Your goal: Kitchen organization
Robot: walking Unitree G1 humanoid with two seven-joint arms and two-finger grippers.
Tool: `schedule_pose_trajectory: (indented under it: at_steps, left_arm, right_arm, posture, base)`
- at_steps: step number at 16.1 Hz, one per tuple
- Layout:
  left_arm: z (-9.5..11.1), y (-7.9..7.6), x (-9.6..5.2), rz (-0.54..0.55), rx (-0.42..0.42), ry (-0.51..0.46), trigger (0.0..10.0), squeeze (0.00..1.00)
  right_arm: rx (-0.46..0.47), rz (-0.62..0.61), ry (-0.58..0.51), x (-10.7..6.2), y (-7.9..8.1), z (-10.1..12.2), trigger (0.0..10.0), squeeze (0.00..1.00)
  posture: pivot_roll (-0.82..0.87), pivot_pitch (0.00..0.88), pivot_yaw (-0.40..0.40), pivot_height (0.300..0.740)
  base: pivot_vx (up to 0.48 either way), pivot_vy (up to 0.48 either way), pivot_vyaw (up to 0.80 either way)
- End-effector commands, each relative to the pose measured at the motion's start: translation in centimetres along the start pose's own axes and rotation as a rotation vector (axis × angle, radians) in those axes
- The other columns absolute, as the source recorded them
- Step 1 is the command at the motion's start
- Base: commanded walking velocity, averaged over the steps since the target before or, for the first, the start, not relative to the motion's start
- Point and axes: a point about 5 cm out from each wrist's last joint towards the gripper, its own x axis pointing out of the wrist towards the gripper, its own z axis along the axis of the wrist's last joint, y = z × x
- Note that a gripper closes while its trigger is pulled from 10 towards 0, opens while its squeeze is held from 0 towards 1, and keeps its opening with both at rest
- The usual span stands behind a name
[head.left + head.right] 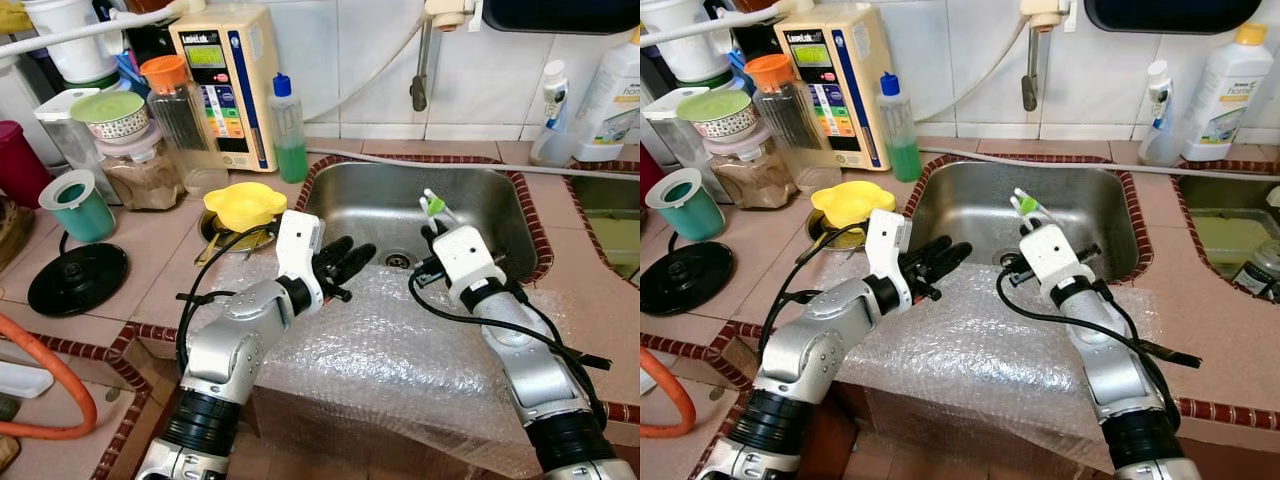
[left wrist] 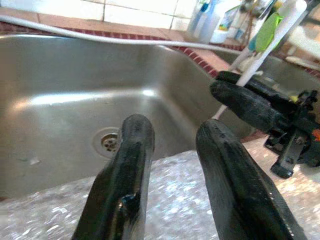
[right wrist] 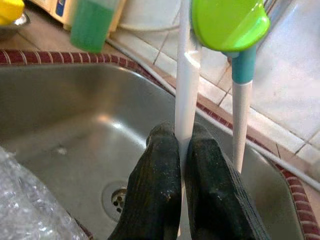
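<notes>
On the far left of the counter [image 1: 150, 250] stand a teal cup [image 1: 78, 205], a black round lid [image 1: 76, 278], stacked jars with a patterned bowl [image 1: 112, 113] on top, and a tall orange-capped container [image 1: 178, 118]. Just right of these sit a cream water machine [image 1: 225, 80] against the tiled wall and a bottle of green liquid [image 1: 288, 130]. A yellow lid [image 1: 244, 205] rests on a metal dish near the sink's left edge.

The left gripper [image 1: 345, 265] hovers over the bubble wrap [image 1: 400, 350] that drapes the near rim of the steel sink [image 1: 480, 200], its two fingers [image 2: 125, 175] apart and holding nothing, pointing toward the drain [image 1: 397, 260].

Right of it, the right gripper [image 1: 437, 222] is above the sink basin, its fingers pressed together on one white stick of a pair of chopsticks that stands upright; a green clip joins the chopsticks near the top.

Farther right, two white bottles [image 1: 600, 100] stand against the wall.
</notes>
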Motion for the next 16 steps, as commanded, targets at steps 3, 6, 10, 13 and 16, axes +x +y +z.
schedule_pose_trajectory:
  at_steps: [3, 6, 10, 13, 16]
  left_arm:
    - [-1.4, 1.1, -1.2, 0.044, 0.013, 0.046, 10.0, 1.00]
    - [-2.4, 1.1, -1.7, 0.036, 0.029, 0.084, 10.0, 1.00]
    - [-3.0, 0.8, -2.1, 0.025, 0.022, 0.114, 10.0, 1.00]
    - [-3.1, 0.7, -2.2, 0.025, 0.038, 0.123, 10.0, 1.00]
    - [-2.7, 0.8, -1.9, 0.047, 0.045, 0.097, 10.0, 1.00]
  right_arm:
    - [0.054, 0.004, 0.041, 1.2, -0.8, -0.2, 0.0, 0.00]
    - [0.073, 0.117, 0.131, 2.4, -0.8, -1.4, 10.0, 0.00]
    - [0.048, 0.203, 0.248, 2.6, -0.6, -3.0, 10.0, 1.00]
    - [0.063, 0.176, 0.280, 2.4, -0.8, -3.6, 10.0, 1.00]
    - [0.067, 0.127, 0.318, 1.8, -1.2, -4.5, 10.0, 1.00]
  posture:
    - [-0.08, 0.000, 0.141, 0.740]
    - [-0.07, 0.000, 0.148, 0.740]
    - [-0.06, 0.000, 0.158, 0.740]
    - [-0.06, 0.000, 0.160, 0.740]
    - [-0.07, 0.000, 0.162, 0.740]
  base:
    - [0.000, 0.000, 0.00]
    - [0.000, 0.000, 0.00]
    - [0.000, 0.000, 0.00]
    - [0.000, 0.000, 0.00]
    - [0.000, 0.000, 0.00]
